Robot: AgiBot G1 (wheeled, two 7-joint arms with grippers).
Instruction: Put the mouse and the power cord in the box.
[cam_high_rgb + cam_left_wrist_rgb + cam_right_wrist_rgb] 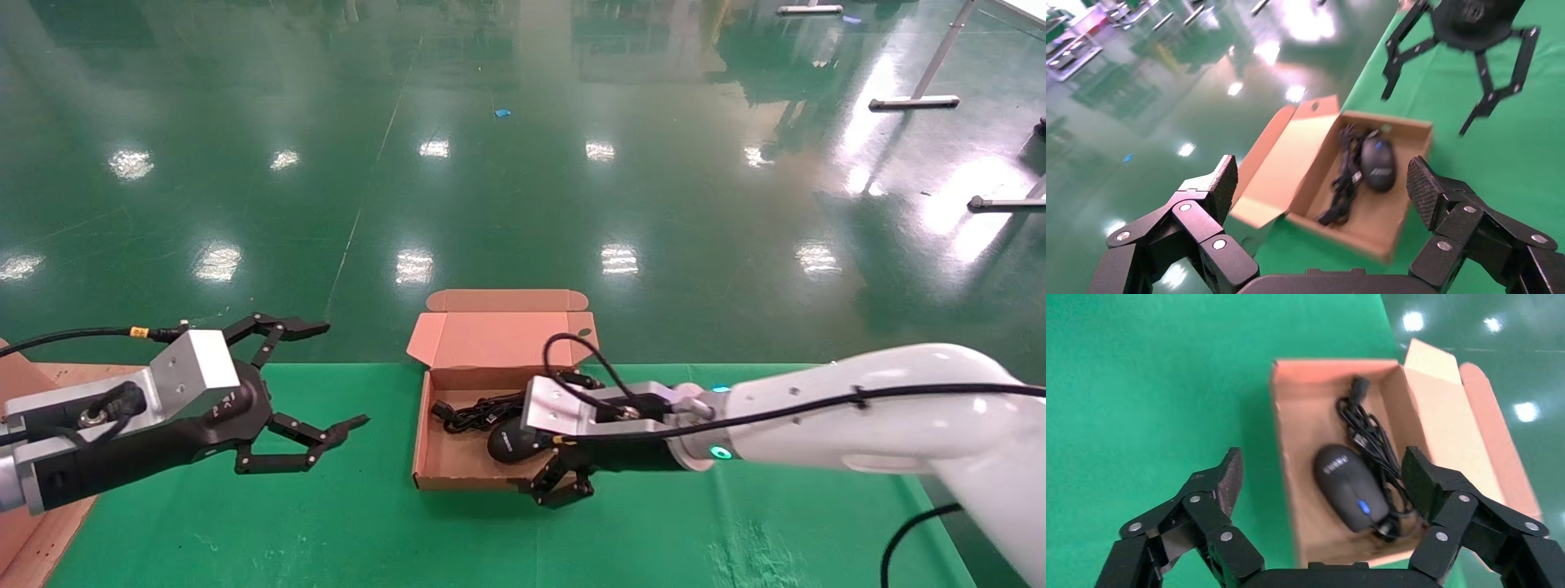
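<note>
The brown cardboard box (pixel 427 425) lies open on the green cloth, its lid (pixel 502 339) folded back. Inside rest the black mouse (pixel 508 445) with a blue wheel and, along its far side, the bundled black power cord (pixel 474 412). My right gripper (pixel 549 433) hangs open and empty just above the box's right end, straddling the mouse (pixel 1349 487); one finger is over the cord (pixel 1373 441), the other outside the front wall. My left gripper (pixel 341 376) is open and empty, well left of the box, facing it (pixel 1407 131).
The green cloth table (pixel 327 523) ends just behind the box, with shiny green floor beyond. A brown board (pixel 24 384) lies under my left arm at the table's left edge. Metal frame legs (pixel 915 102) stand far back right.
</note>
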